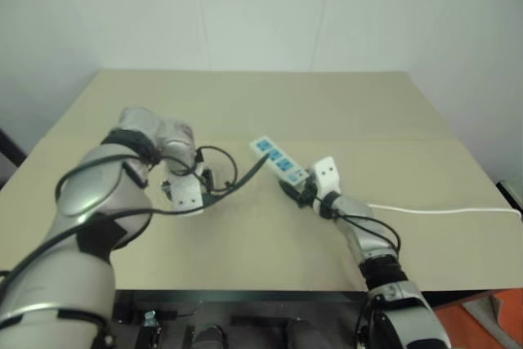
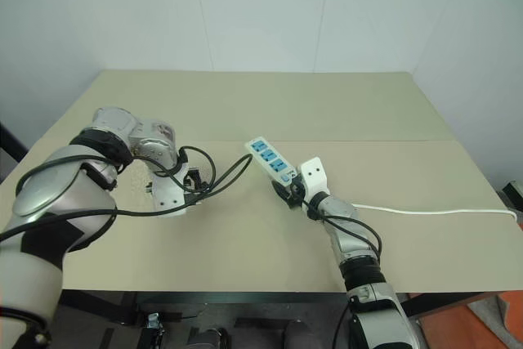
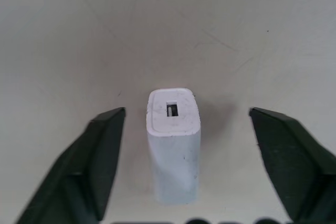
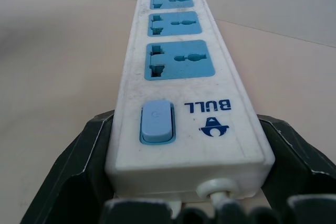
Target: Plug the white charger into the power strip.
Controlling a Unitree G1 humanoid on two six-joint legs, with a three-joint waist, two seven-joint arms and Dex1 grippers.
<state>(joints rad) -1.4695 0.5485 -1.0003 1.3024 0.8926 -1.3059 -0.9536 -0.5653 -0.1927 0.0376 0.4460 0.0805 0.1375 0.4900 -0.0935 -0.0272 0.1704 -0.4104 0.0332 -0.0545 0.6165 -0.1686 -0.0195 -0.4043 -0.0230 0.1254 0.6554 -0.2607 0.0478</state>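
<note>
Count of items on view:

One table (image 2: 270, 112), tan-topped.

One power strip (image 4: 178, 77), white. On its face: three blue sockets in a row, one blue switch (image 4: 156, 123), one printed brand mark. One white cord (image 2: 425, 212) runs from its end across the table.

One white charger (image 3: 174, 142), standing on end on the table, with one slot in its upper face.

Two grippers: one left gripper (image 3: 184, 150) and one right gripper (image 4: 181, 171), each with two black fingers. That makes four fingers in all.

Several black cables loop along the two arms; their exact number cannot be told.
</note>
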